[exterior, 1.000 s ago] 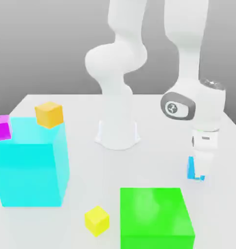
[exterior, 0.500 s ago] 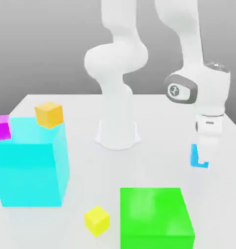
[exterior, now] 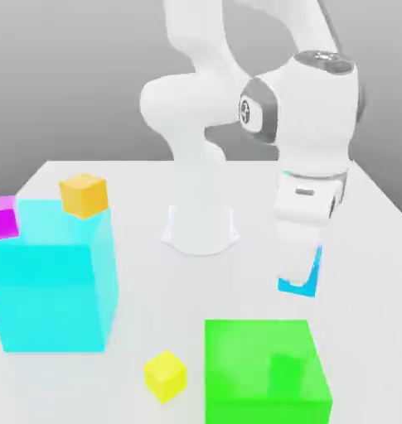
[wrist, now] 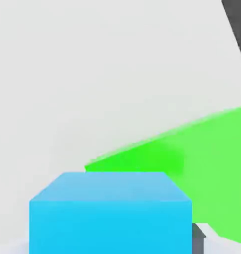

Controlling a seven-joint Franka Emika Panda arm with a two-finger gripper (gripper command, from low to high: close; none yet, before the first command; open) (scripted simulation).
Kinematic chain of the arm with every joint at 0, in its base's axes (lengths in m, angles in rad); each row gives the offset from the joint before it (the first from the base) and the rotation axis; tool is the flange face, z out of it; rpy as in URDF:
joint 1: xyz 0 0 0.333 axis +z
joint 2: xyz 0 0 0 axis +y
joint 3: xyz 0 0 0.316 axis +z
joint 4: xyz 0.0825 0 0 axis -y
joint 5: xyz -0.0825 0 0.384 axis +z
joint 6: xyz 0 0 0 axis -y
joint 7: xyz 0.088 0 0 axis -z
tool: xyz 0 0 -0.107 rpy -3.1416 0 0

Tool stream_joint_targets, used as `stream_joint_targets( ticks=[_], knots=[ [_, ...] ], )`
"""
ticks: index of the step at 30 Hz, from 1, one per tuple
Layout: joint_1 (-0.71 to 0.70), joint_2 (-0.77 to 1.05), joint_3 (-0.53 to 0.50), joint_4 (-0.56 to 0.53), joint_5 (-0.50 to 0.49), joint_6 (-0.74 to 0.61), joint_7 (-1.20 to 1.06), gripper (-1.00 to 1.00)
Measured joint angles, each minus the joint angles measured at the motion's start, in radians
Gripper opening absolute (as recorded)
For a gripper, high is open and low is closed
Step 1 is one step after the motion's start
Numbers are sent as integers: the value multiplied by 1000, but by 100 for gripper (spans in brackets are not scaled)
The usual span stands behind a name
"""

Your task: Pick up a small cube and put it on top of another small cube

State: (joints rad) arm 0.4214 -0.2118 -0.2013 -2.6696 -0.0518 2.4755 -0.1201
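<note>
Gripper (exterior: 302, 280) clamped on blue cube (exterior: 307, 279) at centre right, above green block (exterior: 266, 368); risks slipping or clipping it while crossing toward yellow cube (exterior: 165, 375).

The arm (exterior: 196, 108) is glossy white all over, built of fat rounded links that swell at the joints and rise from a round white base (exterior: 200, 228). A grey ring with a small dark emblem (exterior: 249, 110) marks the wrist joint. The gripper (exterior: 299, 269) is white and boxy, with a small grey slot on its face.
</note>
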Motion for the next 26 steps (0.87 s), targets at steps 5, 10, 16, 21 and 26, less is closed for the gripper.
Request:
stream_joint_targets(
  ticks=[5,10,16,21,26],
  knots=[
    [-120,-55,-120,85,-53,-133,-121,-100],
    [-241,-112,-238,171,-111,-265,-237,-100],
    [-388,-186,-374,275,-186,-426,-374,-100],
    [-448,-177,-461,259,-217,-396,-441,-100],
    [-448,-150,-481,219,-216,-330,-449,100]
  ],
)
